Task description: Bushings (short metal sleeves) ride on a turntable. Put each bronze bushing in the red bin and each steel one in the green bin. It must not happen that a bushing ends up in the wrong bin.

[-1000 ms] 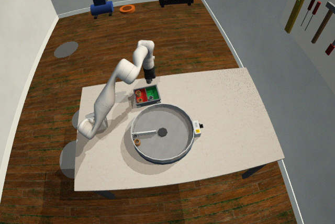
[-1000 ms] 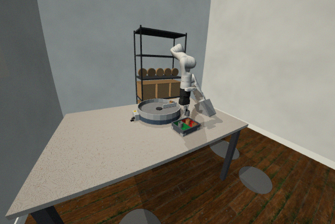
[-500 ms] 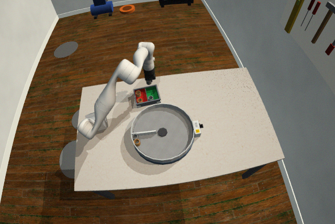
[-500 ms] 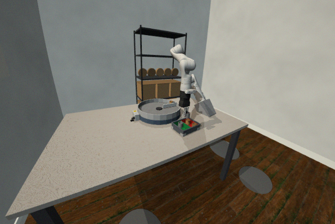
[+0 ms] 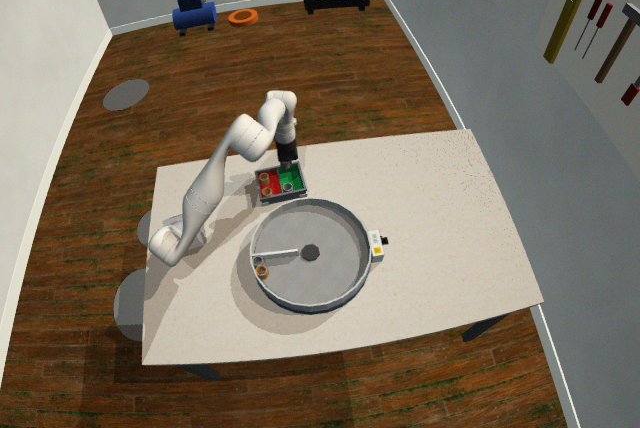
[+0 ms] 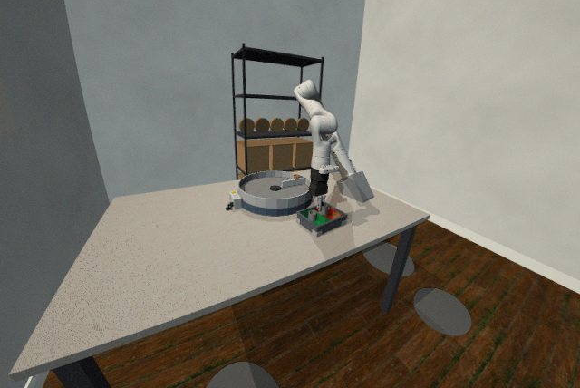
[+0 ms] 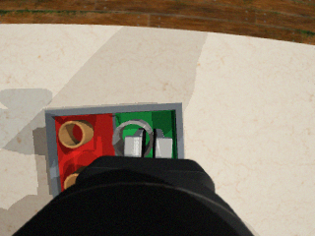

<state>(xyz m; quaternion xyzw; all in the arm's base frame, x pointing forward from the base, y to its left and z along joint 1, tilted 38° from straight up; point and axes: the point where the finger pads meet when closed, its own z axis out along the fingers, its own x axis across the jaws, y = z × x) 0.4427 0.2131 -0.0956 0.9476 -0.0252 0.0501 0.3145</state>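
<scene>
"What do we have in the gripper (image 5: 286, 162) (image 6: 320, 203) (image 7: 149, 146)?"

"We have its fingers clamped on one wall of a steel bushing (image 6: 324, 209) (image 7: 118, 140), one finger inside the bore, the other outside. We're holding it above the green bin (image 5: 296, 175) (image 6: 320, 221) (image 7: 164, 118), where it belongs."

"And the others?"

"Another steel bushing (image 5: 287, 186) (image 6: 312, 215) stands in the green bin. Two bronze bushings, one (image 5: 260, 179) (image 7: 91, 135) farther from the turntable (image 5: 320, 278) (image 6: 262, 185) and one (image 5: 266, 191) (image 7: 71, 180) nearer it, sit in the red bin (image 5: 273, 184) (image 6: 333, 210) (image 7: 103, 149). On the turntable, a last steel bushing (image 5: 258, 260) lies beside the white bar (image 5: 275, 253) (image 6: 294, 182), with a last bronze bushing (image 5: 260, 269) (image 6: 296, 176) next to it."

"How should we expect ours to behave?"

"Stiff, and probably hefty for its size. We needn't fear crushing it, but smooth metal may slip, and hanging by one side it could swing or tilt."

"So we lower it before opening?"

"Yes, gently, keeping it off its neighbour and the divider. Then we'd take the next by the wall too, inner finger down the bore, on a side away from the bar and rim."
</scene>
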